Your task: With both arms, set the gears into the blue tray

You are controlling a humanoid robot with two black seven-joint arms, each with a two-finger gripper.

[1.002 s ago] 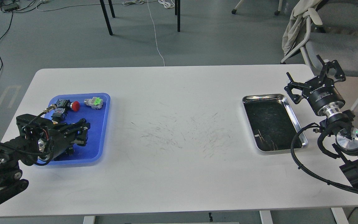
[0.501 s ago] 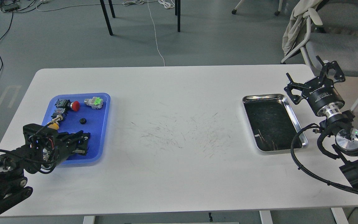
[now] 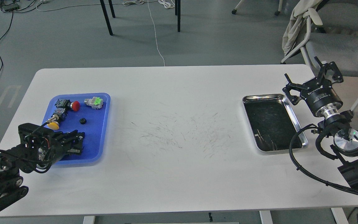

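A: Gear (image 3: pixel 82 120) first: where is it lying?

B: One small black toothed wheel lies flat on the floor of the blue tray (image 3: pixel 102 130), near the middle, apart from the switches. The yellow-capped switch (image 3: pixel 54 125) is to its left, the red-capped switch (image 3: pixel 75 106) and the green-capped switch (image 3: pixel 94 102) are farther back. I can make out only this one gear; a second is not visible anywhere.

A: And the left pincer (image 3: pixel 77 143)?

B: It hangs low over the near end of the blue tray, fingers pointing right along the table (image 3: pixel 179 174). It is dark and seen nearly end-on, so I can't tell whether the fingers are parted or together, nor whether they hold anything.

A: Which way is the gear from it?

B: Farther from the robot and slightly right of the fingertips, near but not touching. A round wheel has no long axis to line up with.

A: The right pincer (image 3: pixel 312 80)?

B: Spread wide and empty, raised past the far right corner of the steel tray (image 3: pixel 294 116), well apart from the blue tray. The steel tray's dark lining shows scratches and glints; no gear can be told there.

A: So which arm is nearer?

B: The left, by far. My judgement is that this gear is already placed; whatever follows hinges on locating the second one.
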